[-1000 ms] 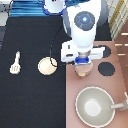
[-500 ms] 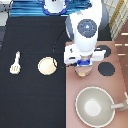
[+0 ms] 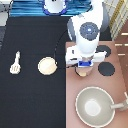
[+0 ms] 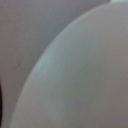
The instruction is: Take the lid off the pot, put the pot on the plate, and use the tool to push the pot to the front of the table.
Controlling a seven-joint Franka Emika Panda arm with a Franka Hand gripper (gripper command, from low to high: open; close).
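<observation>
1. At the bottom right of the exterior view, nearest the camera, a large grey-green round pan [image 3: 95, 106] sits on the pinkish-brown stove counter [image 3: 75, 117], with its long handle pointing to the right edge of the frame.
2. Just above the pan, at right of centre, the white arm's gripper [image 3: 83, 70] hangs low over the small pink round pot [image 3: 83, 74]. Only a sliver of the pot shows under the hand, on the stove counter close to its left edge. Whether the gripper is open, closed or holding anything cannot be told.
3. The small pale-pink lid is hidden beneath the hand, so it cannot be told whether it lies on the pot.
4. The wrist view is filled by 1 pale, smoothly curved surface [image 4: 85, 75] against a grey ground. It cannot be told which thing this is.
5. Left of the gripper, at mid-frame, the flat round tan plate [image 3: 48, 65] lies bare on the large black table [image 3: 30, 100], near the counter's edge and apart from the pot.
6. Further left, the small cream slotted spatula tool [image 3: 15, 62] lies on the table, well apart from the plate.
7. Right of the gripper, 2 black burner discs sit on the counter, 1 beside the hand [image 3: 106, 68] and 1 higher up [image 3: 103, 50].
</observation>
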